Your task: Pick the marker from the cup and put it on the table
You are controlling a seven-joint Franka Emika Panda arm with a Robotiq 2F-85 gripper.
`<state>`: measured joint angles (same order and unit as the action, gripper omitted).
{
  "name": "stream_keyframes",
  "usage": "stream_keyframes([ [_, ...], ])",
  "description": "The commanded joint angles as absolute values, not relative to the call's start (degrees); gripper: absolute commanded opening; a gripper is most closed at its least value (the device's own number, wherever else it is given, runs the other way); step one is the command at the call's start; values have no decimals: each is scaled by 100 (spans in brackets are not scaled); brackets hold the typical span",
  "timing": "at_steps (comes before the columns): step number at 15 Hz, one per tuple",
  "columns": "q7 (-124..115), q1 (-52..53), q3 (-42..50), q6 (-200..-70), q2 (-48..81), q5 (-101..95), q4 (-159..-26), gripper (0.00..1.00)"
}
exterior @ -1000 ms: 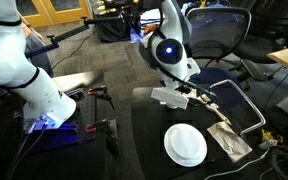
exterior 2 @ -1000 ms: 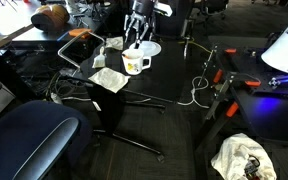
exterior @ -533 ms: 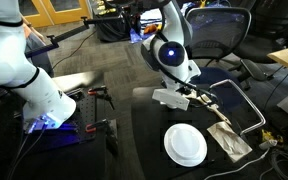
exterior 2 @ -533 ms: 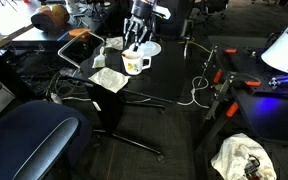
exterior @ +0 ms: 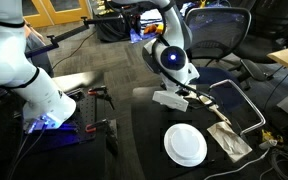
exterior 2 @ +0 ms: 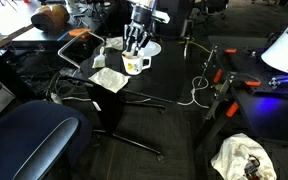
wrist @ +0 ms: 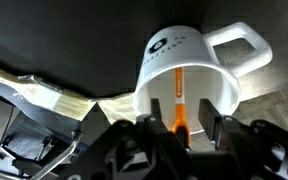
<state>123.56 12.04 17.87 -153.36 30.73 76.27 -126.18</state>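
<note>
The cup (wrist: 184, 60) is a small white mug with a side handle and a dark logo, standing on the black table (exterior: 144, 140). An orange and white marker (wrist: 181, 100) stands inside it. My gripper (wrist: 181, 130) is open right over the cup's mouth, with one finger on each side of the marker and a gap on both sides. In an exterior view the gripper (exterior 2: 134, 45) hangs just above the cup (exterior 2: 134, 66). In an exterior view the arm (exterior: 174, 60) hides the cup.
A flat round white plate (exterior: 185, 145) lies on the table near the cup and also shows in an exterior view (exterior 2: 150, 48). A crumpled beige cloth (exterior: 227, 138) lies beside it. Red-handled tools (exterior: 99, 93), office chairs and cables surround the table.
The gripper has come down closer to the cup, so its fingers now sit on either side of the marker. The cup and plate have not moved.
</note>
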Motion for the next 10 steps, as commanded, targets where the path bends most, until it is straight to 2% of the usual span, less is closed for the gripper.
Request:
stream_keyframes([
  [1, 12285, 1169, 1768, -15143, 3223, 7522, -12416, 46],
  [4, 12284, 1170, 1762, -15053, 3325, 7469, -12303, 48],
  [6, 12280, 1166, 1760, -14990, 3388, 7439, -12228, 42],
  [7, 12282, 1166, 1760, -14966, 3418, 7428, -12193, 43],
  [8, 12148, 591, 1161, -15224, 3340, 7087, -12183, 42],
  [9, 12118, 514, 1080, -15202, 3368, 6971, -12147, 42],
  [10, 12196, 865, 1435, -14946, 3460, 7131, -12090, 31],
])
